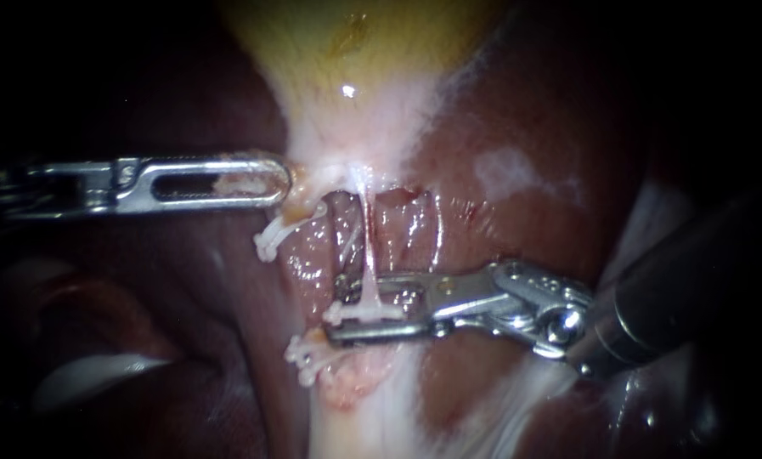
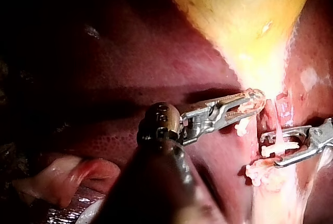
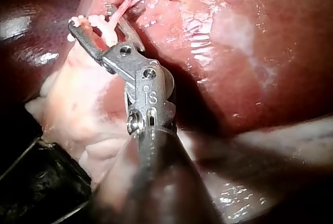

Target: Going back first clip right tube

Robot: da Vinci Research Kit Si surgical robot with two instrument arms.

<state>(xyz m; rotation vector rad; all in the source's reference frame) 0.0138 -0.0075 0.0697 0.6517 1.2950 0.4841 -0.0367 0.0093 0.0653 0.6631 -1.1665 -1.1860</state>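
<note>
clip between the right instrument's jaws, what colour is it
White. The clip shows best in the endoscope view.

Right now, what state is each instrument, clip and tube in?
Left instrument: jaws shut on the neck of the gallbladder.
Right instrument: jaws open, around the middle clip.
Middle clip: closed on the thin tube.
Thin tube: uncut, stretched straight.
Upper clip: closed on tissue.
Lower clip: closed on tissue.

Darkness all round the edges, bright wet glints (image 1: 347,89) of light centrally.
</note>
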